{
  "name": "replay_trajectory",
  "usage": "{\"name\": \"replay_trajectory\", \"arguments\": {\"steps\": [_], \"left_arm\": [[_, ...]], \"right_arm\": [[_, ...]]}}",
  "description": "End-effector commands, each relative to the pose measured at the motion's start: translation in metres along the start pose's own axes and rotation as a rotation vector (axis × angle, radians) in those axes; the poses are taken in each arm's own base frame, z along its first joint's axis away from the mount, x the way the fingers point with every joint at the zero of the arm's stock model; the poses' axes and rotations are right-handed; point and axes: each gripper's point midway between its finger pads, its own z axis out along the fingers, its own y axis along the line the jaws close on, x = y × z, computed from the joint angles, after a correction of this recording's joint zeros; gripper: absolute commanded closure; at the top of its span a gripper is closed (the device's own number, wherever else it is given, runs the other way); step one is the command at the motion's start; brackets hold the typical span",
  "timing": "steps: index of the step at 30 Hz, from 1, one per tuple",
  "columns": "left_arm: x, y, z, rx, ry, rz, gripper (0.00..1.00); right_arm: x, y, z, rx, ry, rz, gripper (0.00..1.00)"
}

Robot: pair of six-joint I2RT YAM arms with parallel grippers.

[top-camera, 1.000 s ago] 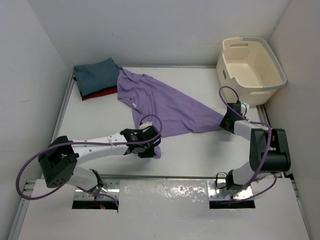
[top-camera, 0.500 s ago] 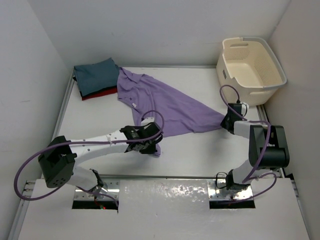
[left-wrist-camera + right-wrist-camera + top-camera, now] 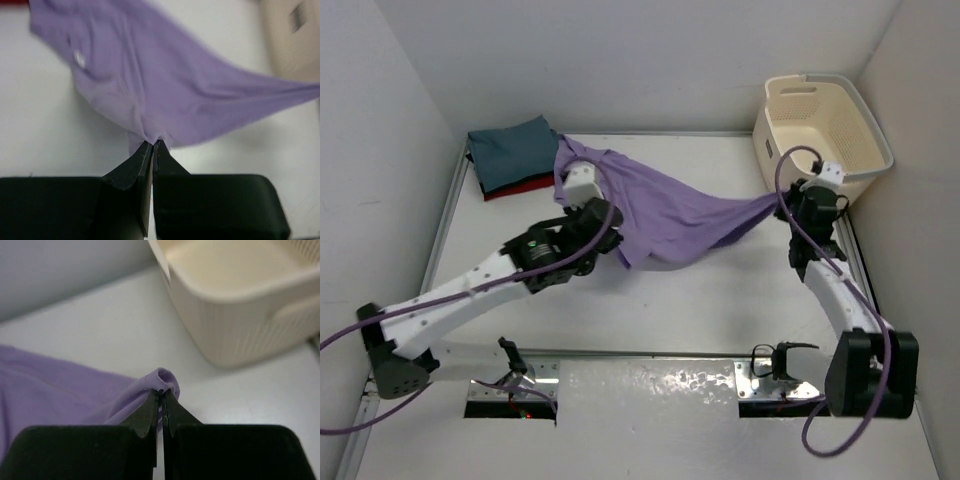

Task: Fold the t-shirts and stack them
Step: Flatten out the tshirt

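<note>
A lavender purple t-shirt (image 3: 670, 210) hangs stretched between both grippers above the table. My left gripper (image 3: 612, 232) is shut on its lower left edge; in the left wrist view the cloth (image 3: 165, 85) bunches at the fingertips (image 3: 153, 144). My right gripper (image 3: 783, 203) is shut on the shirt's right corner, a fold of cloth (image 3: 165, 377) pinched at its tips (image 3: 161, 391). At the back left lies a folded pile: a slate blue-grey t-shirt (image 3: 515, 145) on top, a red one (image 3: 520, 187) under it, with a dark edge (image 3: 472, 158) at the pile's left.
A cream plastic tub (image 3: 823, 125) stands at the back right corner, close behind the right gripper; it is also in the right wrist view (image 3: 240, 295). White walls enclose the table on three sides. The white table (image 3: 720, 300) lies below the lifted shirt.
The right gripper has shut on the shirt's right corner. Both arms have risen and moved toward the back, lifting the purple shirt off the table so it sags between them.
</note>
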Motion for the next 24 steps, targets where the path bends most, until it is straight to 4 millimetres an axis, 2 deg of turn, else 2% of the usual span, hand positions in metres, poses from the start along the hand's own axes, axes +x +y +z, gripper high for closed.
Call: {"name": "replay_trajectory", "arguments": {"steps": [1,2,4,5,6,9,10,12,13,14,15,16,17,18,19,20,21,22,23,24], "left_arm": [[-0.12,0.009,-0.055,0.022,-0.38,-0.127,1.0],[-0.137,0.01,-0.067,0.047,-0.426,-0.134,1.0],[-0.178,0.017,-0.104,0.112,-0.542,-0.188,1.0],[-0.191,0.02,-0.117,0.14,-0.579,-0.2,1.0],[-0.213,0.026,-0.142,0.194,-0.649,-0.236,1.0],[-0.245,0.036,-0.187,0.306,-0.76,-0.244,1.0],[-0.258,0.041,-0.205,0.339,-0.793,-0.264,1.0],[-0.272,0.038,-0.233,0.438,-0.843,-0.22,1.0],[-0.286,0.037,-0.258,0.516,-0.883,-0.214,1.0],[-0.292,0.036,-0.27,0.551,-0.903,-0.203,1.0],[-0.295,0.034,-0.28,0.581,-0.915,-0.161,1.0],[-0.309,0.039,-0.305,0.629,-0.956,-0.172,1.0],[-0.313,0.031,-0.318,0.693,-0.967,-0.141,1.0],[-0.313,0.029,-0.324,0.713,-0.969,-0.097,1.0],[-0.325,0.035,-0.346,0.748,-1.009,-0.099,1.0],[-0.329,0.038,-0.354,0.759,-1.02,-0.099,1.0],[-0.331,0.04,-0.36,0.764,-1.03,-0.08,1.0],[-0.337,0.045,-0.377,0.799,-1.063,-0.085,1.0],[-0.339,0.047,-0.385,0.814,-1.078,-0.072,1.0],[-0.345,0.054,-0.4,0.835,-1.11,-0.078,1.0]], "right_arm": [[-0.113,0.021,-0.029,-0.044,-0.302,-0.036,1.0],[-0.146,0.028,-0.048,-0.055,-0.385,-0.052,1.0],[-0.169,0.024,-0.066,-0.017,-0.426,-0.055,1.0],[-0.189,0.025,-0.08,-0.007,-0.474,-0.071,1.0],[-0.204,0.022,-0.097,0.016,-0.524,-0.071,1.0],[-0.247,0.016,-0.146,0.076,-0.657,-0.108,1.0],[-0.256,0.014,-0.159,0.089,-0.688,-0.112,1.0],[-0.282,0.012,-0.197,0.113,-0.769,-0.132,1.0],[-0.29,0.013,-0.21,0.114,-0.794,-0.133,1.0],[-0.299,0.014,-0.228,0.112,-0.829,-0.135,1.0],[-0.302,0.014,-0.236,0.115,-0.829,-0.145,1.0],[-0.314,0.015,-0.255,0.115,-0.867,-0.138,1.0],[-0.32,0.015,-0.266,0.115,-0.884,-0.139,1.0],[-0.328,0.016,-0.287,0.111,-0.922,-0.14,1.0],[-0.331,0.016,-0.297,0.107,-0.944,-0.141,1.0],[-0.334,0.016,-0.308,0.106,-0.966,-0.14,1.0],[-0.34,0.016,-0.329,0.101,-1.005,-0.141,1.0],[-0.342,0.017,-0.338,0.097,-1.02,-0.141,1.0],[-0.345,0.018,-0.347,0.09,-1.036,-0.143,1.0],[-0.351,0.019,-0.363,0.082,-1.067,-0.139,1.0]]}}
